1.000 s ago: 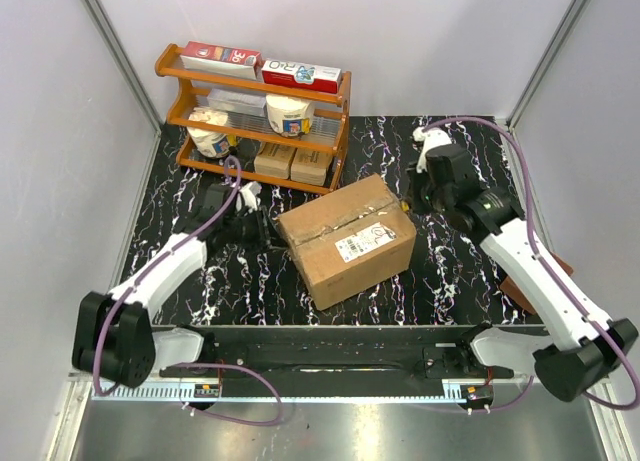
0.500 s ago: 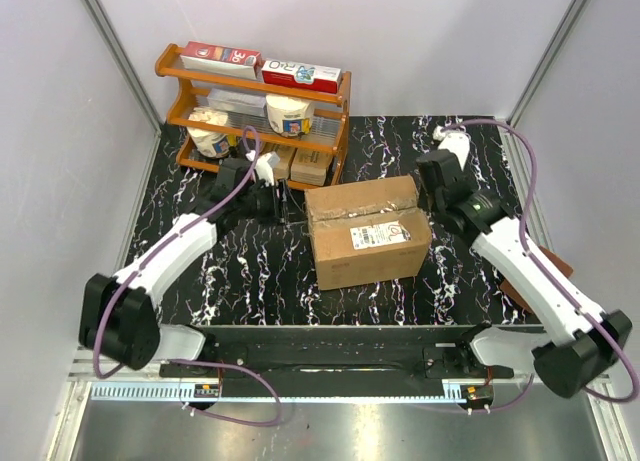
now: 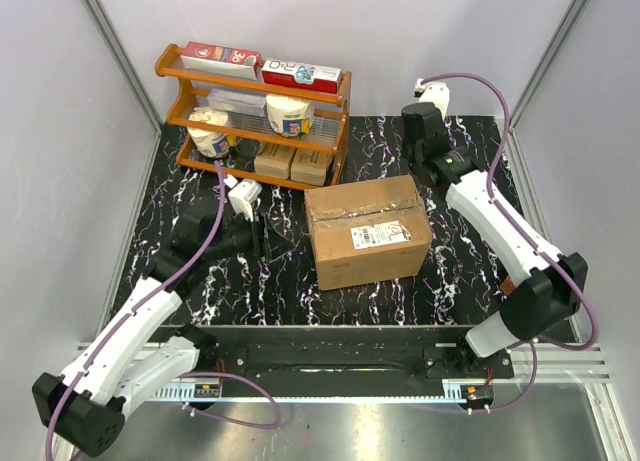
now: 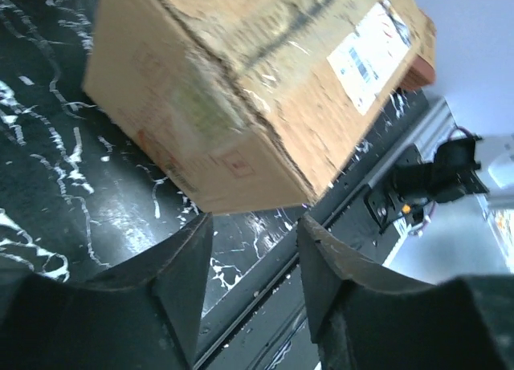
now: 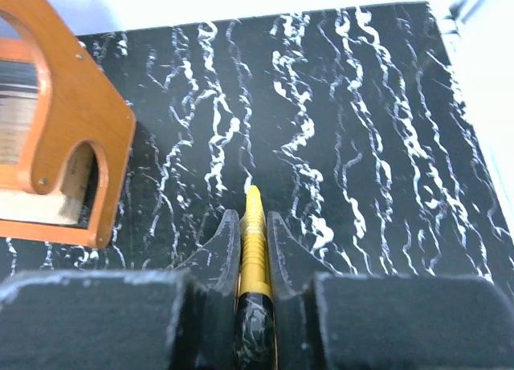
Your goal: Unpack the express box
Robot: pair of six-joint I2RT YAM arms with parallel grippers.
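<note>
Two arms flank the box (image 3: 368, 231), which sits shut at mid-desk (image 3: 450, 281), label showing, just before the rack (image 3: 255, 116). The left end effector (image 3: 262, 239) hangs close by its left side, apart from it; the right arm (image 3: 490, 211) reaches past the box's far right corner.

Left wrist: the fingers (image 4: 181, 266) are spread wide with nothing between them, and the box's lower corner lies just beyond their tips.

Right wrist: the right end effector (image 5: 253, 217) is clamped on a gold-tipped tool (image 5: 254, 201), its tip over bare desk, with the rack's end panel at left.
</note>
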